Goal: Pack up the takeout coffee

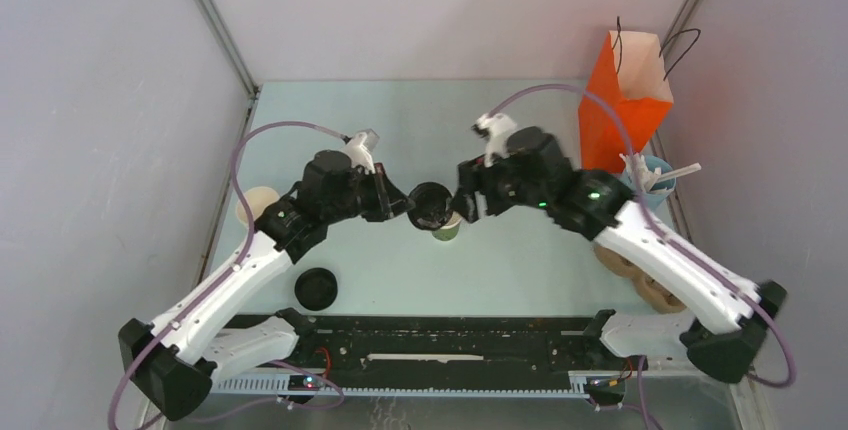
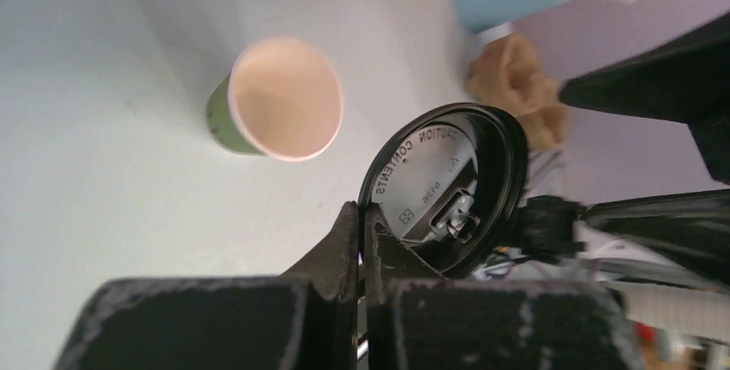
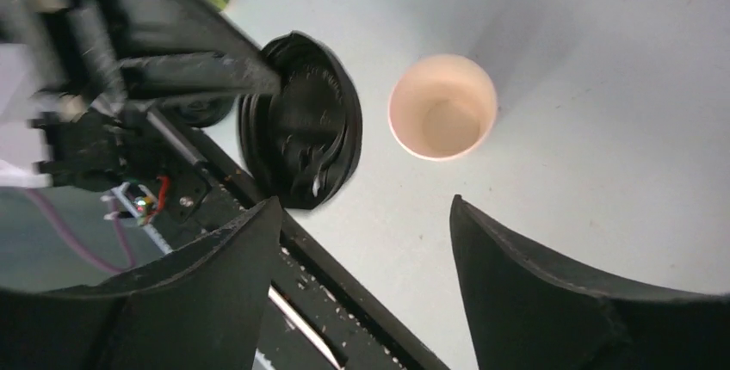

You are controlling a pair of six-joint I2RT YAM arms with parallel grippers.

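An olive-green paper cup [image 1: 447, 229] stands open, without a lid, mid-table; it also shows in the left wrist view [image 2: 280, 99] and the right wrist view [image 3: 442, 105]. No capped cup is in view. My left gripper [image 1: 405, 202] is shut on the rim of a black lid [image 1: 431, 205], holding it tilted just above and left of the cup. The left wrist view shows the pinch [image 2: 361, 215] and the lid's underside [image 2: 443, 185]. My right gripper [image 1: 466, 202] is open and empty, right of the cup; its jaws [image 3: 361, 202] stand wide apart, with the lid [image 3: 301, 120] beyond them.
An orange paper bag [image 1: 625, 100] stands at the back right. A blue cup with stirrers [image 1: 650, 175] and brown cup carriers [image 1: 640, 272] lie along the right edge. Loose black lids [image 1: 316, 288] sit at front left, a lidless cup stack [image 1: 255, 205] at far left.
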